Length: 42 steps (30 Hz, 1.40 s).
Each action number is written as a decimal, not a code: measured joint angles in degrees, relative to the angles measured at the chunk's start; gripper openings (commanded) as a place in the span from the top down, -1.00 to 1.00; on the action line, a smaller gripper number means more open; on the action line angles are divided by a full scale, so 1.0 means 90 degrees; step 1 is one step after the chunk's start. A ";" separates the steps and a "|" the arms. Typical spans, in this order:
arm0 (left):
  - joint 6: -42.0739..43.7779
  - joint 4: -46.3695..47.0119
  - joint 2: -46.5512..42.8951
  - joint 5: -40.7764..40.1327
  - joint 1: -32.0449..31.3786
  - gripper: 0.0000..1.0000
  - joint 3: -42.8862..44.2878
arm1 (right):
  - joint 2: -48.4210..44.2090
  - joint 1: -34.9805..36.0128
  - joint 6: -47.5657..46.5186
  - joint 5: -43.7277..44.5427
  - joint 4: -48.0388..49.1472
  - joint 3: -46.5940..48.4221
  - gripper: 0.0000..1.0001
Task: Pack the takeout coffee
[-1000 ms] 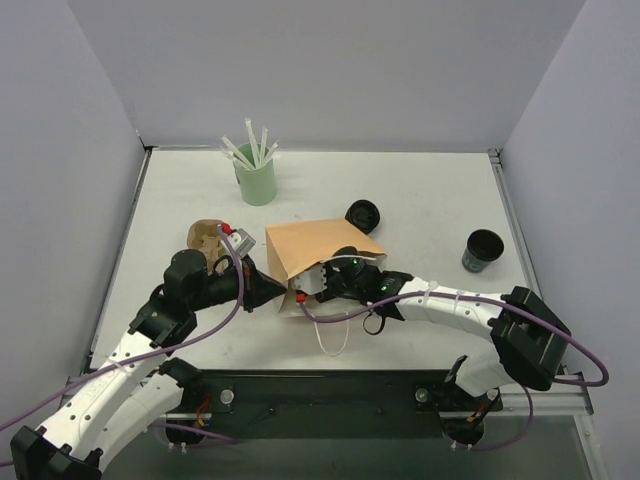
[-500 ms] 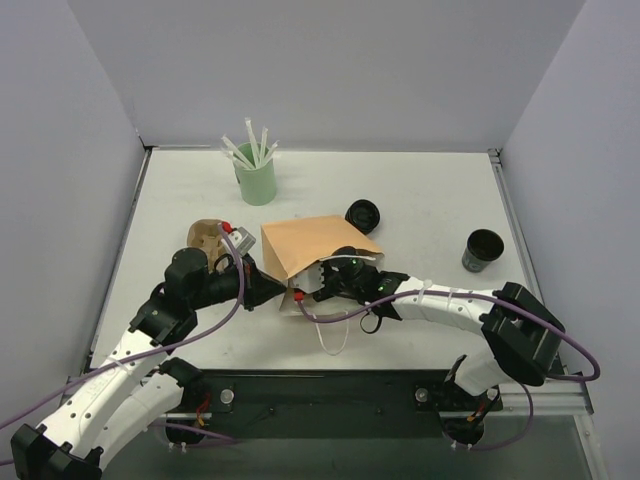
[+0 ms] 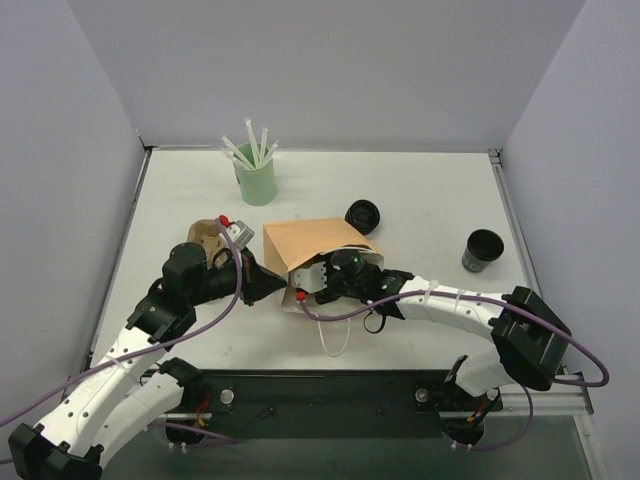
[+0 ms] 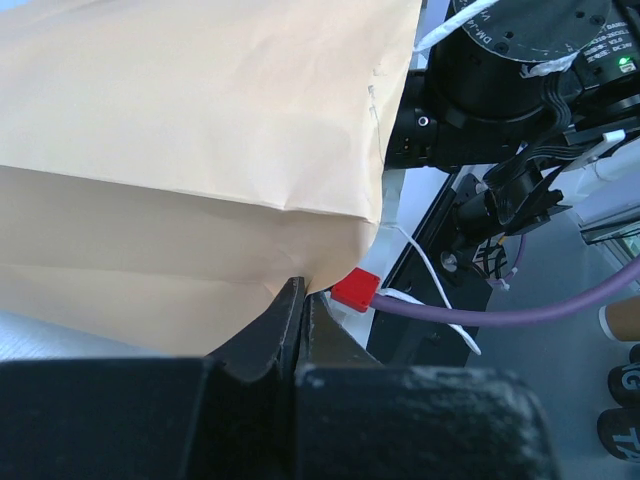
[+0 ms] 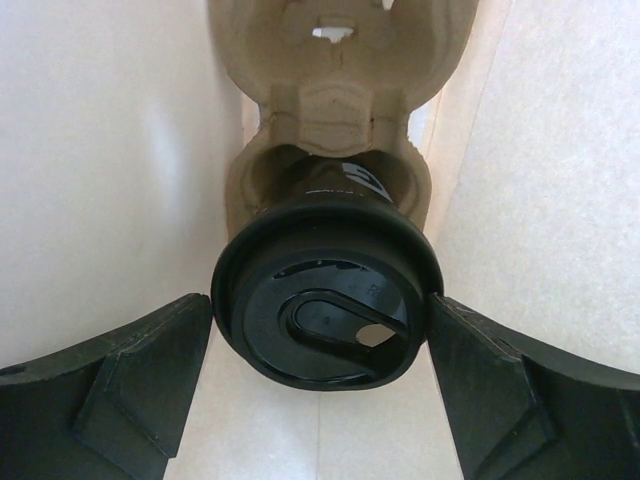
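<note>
Cup status: takeout coffee [image 5: 325, 300], lid on, sits in a pocket of the pulp carrier [image 5: 340, 100]. Both are inside the brown paper bag [image 3: 310, 240], which lies on the table [image 3: 420, 190] with its mouth toward my bases.

My right gripper [image 5: 320, 312] is reached in through the mouth. Its fingers [image 5: 130, 380] are spread wide, one on each side of the lid rim, just beside it. Whether they touch it I can't tell, and I see no squeeze, so I call it let go, nothing held.

Key relation: the cup is dead ahead of the right fingers, centred between them, lid face toward the wrist camera. Its long axis runs straight along my reach line, base deeper in the bag. Judgement: the exit should be a straight pull-back along that axis, since any sideways drift would clip the rim.

My left gripper [image 4: 300, 300] is pinched fully closed at the bag's lower mouth edge, and the paper looks caught in the tips. It is outside the bag, so the right arm is far nearer the cup.
</note>
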 measured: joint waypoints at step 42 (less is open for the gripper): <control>-0.0389 -0.0610 0.0831 -0.0027 0.0000 1.00 0.0998 | -0.1715 0.0563 0.1333 -0.0452 -0.2973 0.0629 -0.65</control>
